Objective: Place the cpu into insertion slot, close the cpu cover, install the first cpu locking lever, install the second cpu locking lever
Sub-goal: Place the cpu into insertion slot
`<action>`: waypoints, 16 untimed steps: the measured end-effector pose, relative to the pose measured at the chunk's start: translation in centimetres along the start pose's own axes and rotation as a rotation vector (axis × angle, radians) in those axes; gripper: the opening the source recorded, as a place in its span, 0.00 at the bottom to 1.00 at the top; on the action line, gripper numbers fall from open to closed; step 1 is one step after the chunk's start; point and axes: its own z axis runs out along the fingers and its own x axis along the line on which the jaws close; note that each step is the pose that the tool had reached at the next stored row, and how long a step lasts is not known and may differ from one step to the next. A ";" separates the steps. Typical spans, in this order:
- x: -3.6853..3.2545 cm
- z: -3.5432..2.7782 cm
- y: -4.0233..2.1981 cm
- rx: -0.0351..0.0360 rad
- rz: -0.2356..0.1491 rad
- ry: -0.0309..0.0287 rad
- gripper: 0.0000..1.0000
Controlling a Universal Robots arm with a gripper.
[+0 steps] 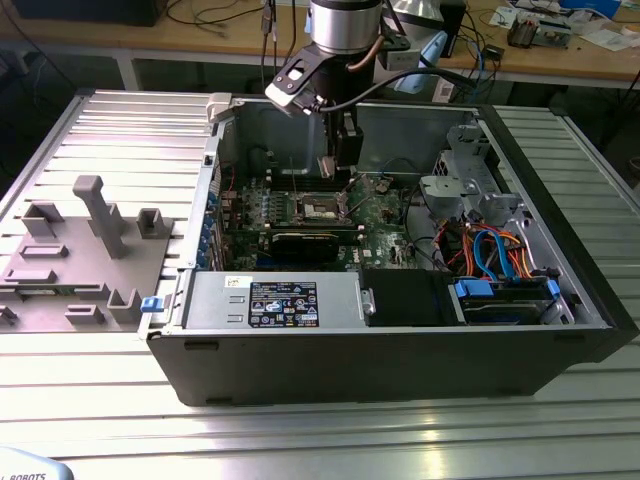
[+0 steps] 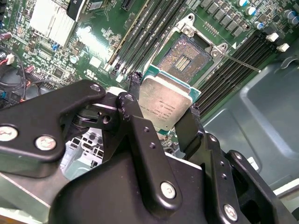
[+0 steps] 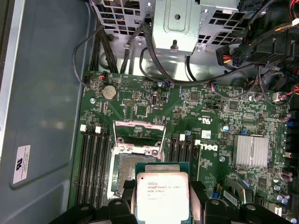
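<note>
My gripper (image 1: pixel 338 172) hangs inside the open computer case (image 1: pixel 400 350), just above the motherboard. It is shut on the cpu (image 2: pixel 166 105), a silvery square chip clamped by its edges between the two black fingers (image 2: pixel 135 84). In both wrist views the cpu (image 3: pixel 161 193) hovers beside and slightly over the bare insertion slot (image 3: pixel 135 165), apart from it. The insertion slot (image 2: pixel 182 58) shows its contact field uncovered. The cpu cover (image 3: pixel 139 125) stands swung open at the slot's far edge. A thin locking lever (image 2: pixel 243 63) sticks out, unlatched.
Black memory slots (image 3: pixel 93 158) flank the socket on both sides. A silver heat sink (image 3: pixel 250 151), a drive cage (image 1: pixel 465 170) and loose cables (image 1: pixel 490 250) crowd one side. The power supply (image 1: pixel 275 300) lies at the case front. A grey fixture block (image 1: pixel 80 250) sits on the exterior view's left.
</note>
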 end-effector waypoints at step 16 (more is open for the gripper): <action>0.00 0.13 -0.01 0.0008 0.025 -0.0028 0.54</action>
